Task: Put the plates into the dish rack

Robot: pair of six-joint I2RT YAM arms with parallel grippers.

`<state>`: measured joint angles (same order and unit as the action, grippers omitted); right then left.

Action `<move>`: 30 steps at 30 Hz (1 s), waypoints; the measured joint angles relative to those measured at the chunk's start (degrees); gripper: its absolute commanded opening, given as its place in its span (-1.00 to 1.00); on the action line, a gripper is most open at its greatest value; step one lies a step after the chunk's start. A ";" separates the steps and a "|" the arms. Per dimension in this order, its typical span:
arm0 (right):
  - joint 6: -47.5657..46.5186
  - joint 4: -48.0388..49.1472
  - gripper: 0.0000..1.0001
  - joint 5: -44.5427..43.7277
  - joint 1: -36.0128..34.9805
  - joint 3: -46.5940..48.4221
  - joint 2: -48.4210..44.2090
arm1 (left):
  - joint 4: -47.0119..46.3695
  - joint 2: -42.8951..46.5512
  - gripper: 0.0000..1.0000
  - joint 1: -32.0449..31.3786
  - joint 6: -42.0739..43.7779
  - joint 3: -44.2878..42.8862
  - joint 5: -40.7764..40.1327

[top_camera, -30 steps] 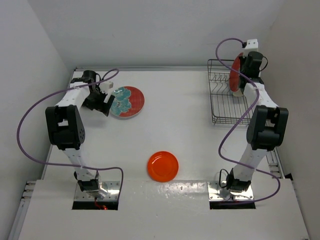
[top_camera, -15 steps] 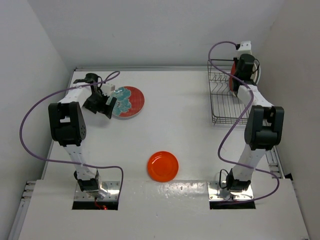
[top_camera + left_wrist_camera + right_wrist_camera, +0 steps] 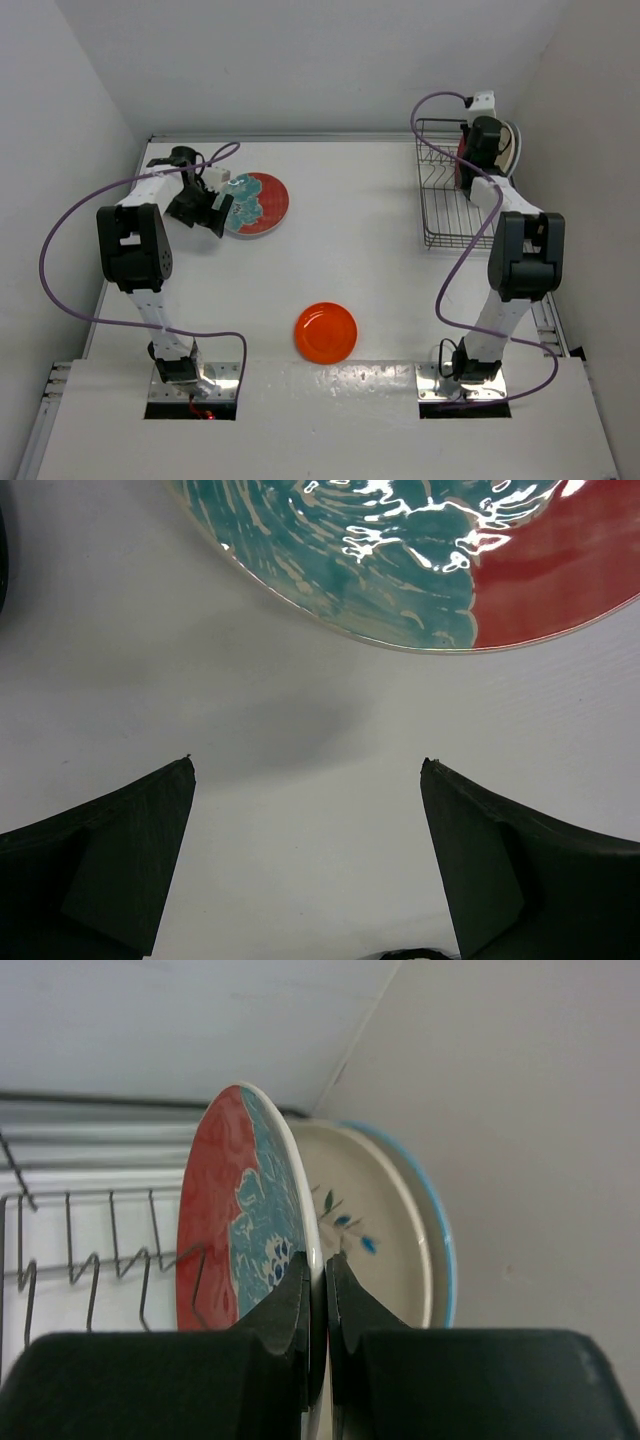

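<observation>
A red-and-teal floral plate (image 3: 256,205) lies flat on the table at the far left; its near rim fills the top of the left wrist view (image 3: 420,560). My left gripper (image 3: 213,208) is open just left of it, jaws apart over bare table (image 3: 305,772). My right gripper (image 3: 470,160) is shut on the rim of a second red-and-teal floral plate (image 3: 235,1220), held upright on edge over the dish rack (image 3: 448,205). A cream-and-light-blue sprig plate (image 3: 390,1230) stands just behind it. A small orange plate (image 3: 326,332) lies near the front centre. The black and watermelon plates are out of view.
The rack's wire dividers (image 3: 90,1260) show left of the held plate. The back wall and right wall stand close to the rack. Purple cables loop over both arms.
My right gripper has carried the upright floral plate slightly left in the rack, close to the cream plate. My left gripper shifted slightly towards the flat plate, then stayed still.
</observation>
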<state>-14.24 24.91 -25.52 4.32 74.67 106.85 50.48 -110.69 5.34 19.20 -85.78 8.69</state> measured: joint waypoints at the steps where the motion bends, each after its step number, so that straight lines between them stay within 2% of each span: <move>1: 0.70 -1.16 -0.72 0.66 0.07 -0.33 0.00 | 0.00 0.00 1.00 0.00 0.00 0.00 0.07; 6: 1.60 0.24 -0.67 1.27 0.37 -2.23 -0.02 | 0.02 0.00 0.97 0.00 0.07 0.00 0.13; 10: 2.58 0.57 -0.19 0.55 0.72 -2.67 -0.02 | 0.02 0.00 0.97 0.00 0.24 0.00 0.13; 12: 2.99 0.70 -0.08 0.39 0.79 -2.67 -0.04 | 0.00 0.00 0.97 0.00 0.31 0.00 0.13; 16: 3.39 0.52 0.29 0.59 0.79 -2.67 -0.63 | 0.02 0.00 0.97 0.00 0.50 0.00 0.74; 17: 3.61 0.39 0.49 0.68 0.79 -2.67 -1.16 | 0.02 0.00 0.97 0.00 0.59 0.00 1.07; 19: 4.09 -0.31 0.69 1.09 0.79 -2.67 -2.69 | 0.02 0.00 0.97 0.04 0.68 0.00 1.64; 23: 4.20 -2.86 0.78 1.86 0.39 -2.51 -7.61 | -0.09 -0.09 0.97 0.28 0.68 0.00 3.89; 27: 5.16 -5.33 0.78 2.82 -1.29 -2.84 -14.97 | -0.07 -2.67 0.94 1.20 -0.11 -2.73 6.99; 30: 6.99 -5.77 0.78 3.69 -3.30 -6.14 -22.03 | -1.42 -5.57 0.84 2.03 -1.49 -5.42 9.42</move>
<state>-7.25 19.14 -21.82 1.02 68.53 84.82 49.06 -116.27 7.38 17.72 -91.20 18.11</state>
